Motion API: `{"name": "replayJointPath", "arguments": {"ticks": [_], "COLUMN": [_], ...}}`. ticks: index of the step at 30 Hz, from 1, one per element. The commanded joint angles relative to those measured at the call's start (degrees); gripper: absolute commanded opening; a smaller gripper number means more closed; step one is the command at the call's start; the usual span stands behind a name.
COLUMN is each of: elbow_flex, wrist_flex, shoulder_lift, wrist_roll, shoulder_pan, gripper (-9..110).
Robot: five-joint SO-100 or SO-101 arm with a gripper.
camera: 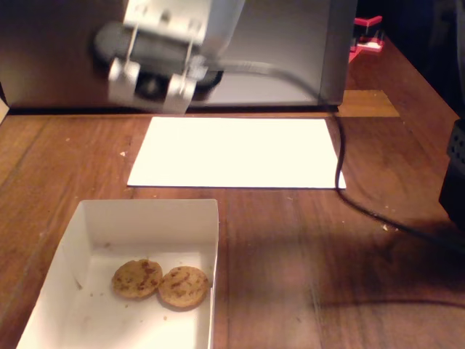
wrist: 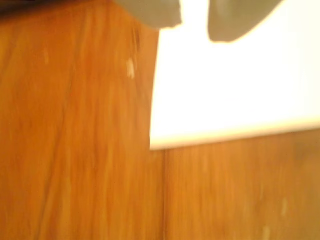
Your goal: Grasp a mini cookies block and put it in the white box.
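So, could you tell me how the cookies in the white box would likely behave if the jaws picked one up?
Probably fragile: crumbs lie scattered in the white box near the two cookies, so a hard squeeze might chip one. They look flat and round, so each should lie still instead of rolling. Being small and thin, they are likely light, and might shift at a nudge.

Wooden table (camera: 290, 254), brown, grain visible.
Bearing a flat white paper sheet (camera: 236, 153) toward the back, a white box (camera: 80, 225) at the front left in the fixed view, and a black cable (camera: 363, 207) trailing past the sheet's right edge. Scattered with a few crumbs (camera: 387, 227).
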State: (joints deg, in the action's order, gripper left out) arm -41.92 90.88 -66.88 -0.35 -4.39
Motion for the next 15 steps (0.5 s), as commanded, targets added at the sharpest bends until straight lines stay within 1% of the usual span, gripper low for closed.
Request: {"name": "replayJointPath", "arguments": {"ticks": [1, 8, 15], "elbow_flex": [5.98, 5.01, 0.88], "wrist_flex": [1.76, 6.86, 7.29], "shoulder_lift": [-11.69, -13.97, -20.39], "wrist_roll": [-0.79, -0.97, 0.09], "shoulder_pan": [4.13, 9.67, 11.78], "gripper": [0, 0, 0]}}
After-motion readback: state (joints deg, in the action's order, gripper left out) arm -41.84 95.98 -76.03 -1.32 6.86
